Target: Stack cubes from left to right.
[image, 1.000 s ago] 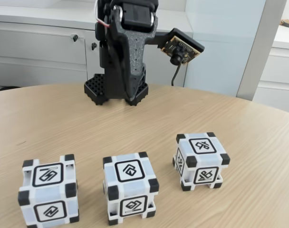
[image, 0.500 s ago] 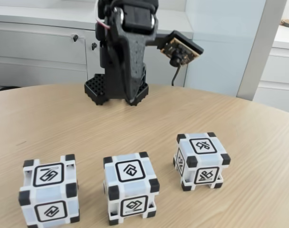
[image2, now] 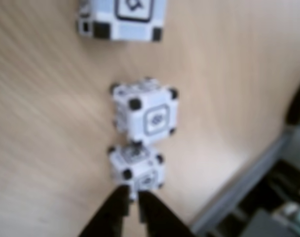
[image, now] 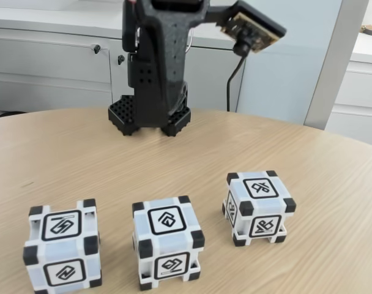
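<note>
- While the arm point(image: 158, 67) is standing raised at the upper middle of the fixed view, no cube is being held, so I judge the task is only at its first step, the approach.
- Three cubes are sitting in a row across the lower part of the fixed view: one at the lower left point(image: 62, 251), one in the lower middle point(image: 167, 242), one right of centre point(image: 258, 207), all apart from each other on the wooden table point(image: 192, 153).
- In the wrist view the gripper point(image2: 132, 200) is showing at the bottom edge with its fingers nearly together, holding nothing.
- Next, I think, it needs opening and lowering over one cube.
</note>
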### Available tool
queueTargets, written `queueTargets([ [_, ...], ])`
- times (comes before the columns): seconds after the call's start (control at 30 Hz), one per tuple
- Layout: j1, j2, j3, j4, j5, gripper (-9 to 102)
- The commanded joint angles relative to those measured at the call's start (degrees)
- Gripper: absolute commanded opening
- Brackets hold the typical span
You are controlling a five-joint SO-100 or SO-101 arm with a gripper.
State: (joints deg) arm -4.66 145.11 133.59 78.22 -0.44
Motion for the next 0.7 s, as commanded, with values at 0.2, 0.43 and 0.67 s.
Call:
queueTargets([
  [0.2,0.0,-33.0,-17.7,-0.9,10.2,0],
  [0.43,-1.8,-35.2,-18.3,-0.8,15.6,0],
  [0.67,-16.2,-35.2,-18.3,-0.8,18.6,1],
])
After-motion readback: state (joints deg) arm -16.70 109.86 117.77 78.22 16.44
